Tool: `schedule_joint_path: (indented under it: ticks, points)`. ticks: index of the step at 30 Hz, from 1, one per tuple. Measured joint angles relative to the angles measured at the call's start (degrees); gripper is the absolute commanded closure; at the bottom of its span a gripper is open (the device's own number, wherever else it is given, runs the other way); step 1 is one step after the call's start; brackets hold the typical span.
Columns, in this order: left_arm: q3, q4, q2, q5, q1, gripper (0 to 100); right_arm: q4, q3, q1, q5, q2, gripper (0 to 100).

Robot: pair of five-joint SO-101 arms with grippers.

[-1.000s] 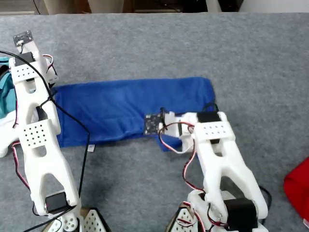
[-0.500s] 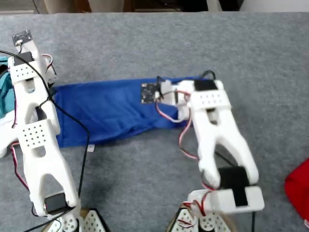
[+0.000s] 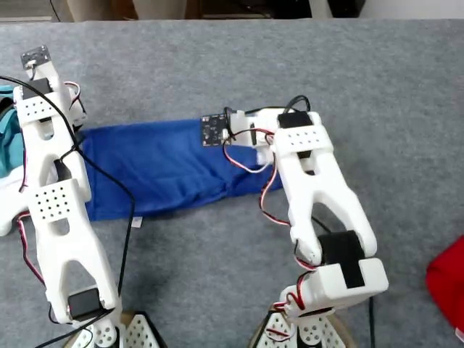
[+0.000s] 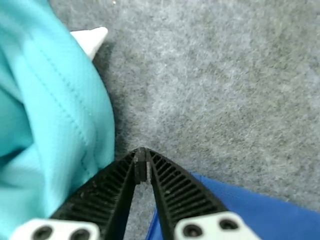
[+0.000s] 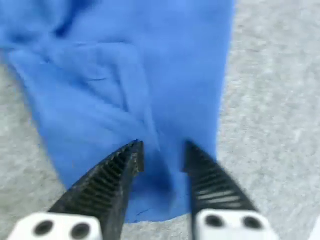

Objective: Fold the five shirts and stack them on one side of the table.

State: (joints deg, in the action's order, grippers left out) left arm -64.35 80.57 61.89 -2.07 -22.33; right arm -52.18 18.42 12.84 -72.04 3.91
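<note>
Blue shirt (image 3: 167, 163) lies as 1 long folded strip across the grey felt-like counter (image 3: 362, 87). Soft knit, creased toward its right end. Small white tag (image 3: 136, 221) at the strip's near edge, left end. Right end effector (image 5: 162, 155) is over the right end, ribbed black jaws apart, holding nothing. Left end effector (image 4: 142, 167) is closed tip to tip at the strip's left corner, just beside a teal shirt (image 4: 45, 125) with stitched seams. Red cloth (image 3: 449, 279) at the counter's right edge.

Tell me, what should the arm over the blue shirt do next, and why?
Probably lower the right end effector and close on the blue shirt: it is open over the shirt's end, gripping nothing, and the shirt is a long strip.
</note>
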Motion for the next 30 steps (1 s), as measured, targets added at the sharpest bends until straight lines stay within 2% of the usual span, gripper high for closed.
schedule_joint_path:
  ticks: [8, 14, 19, 24, 30]
  points:
    - [0.00, 0.00, 0.00, 0.00, 0.00, 98, 2.37, 0.00, -0.18, 2.02, 0.00, 73.5]
    - [0.00, 0.00, 0.00, 0.00, 0.00, 98, -2.64, 0.00, -1.76, 4.13, -2.99, 99.8]
    - [0.00, 0.00, 0.97, 0.00, 0.00, 98, -5.10, 4.75, -1.14, 9.23, -9.05, 99.3]
    - [0.00, 0.00, 1.14, 0.00, 0.00, 98, -2.02, 8.35, 4.48, 15.47, -10.55, 99.3]
    - [0.00, 0.00, 1.14, 0.00, 0.00, 98, 3.43, 6.42, 8.70, 21.98, -1.58, 99.3]
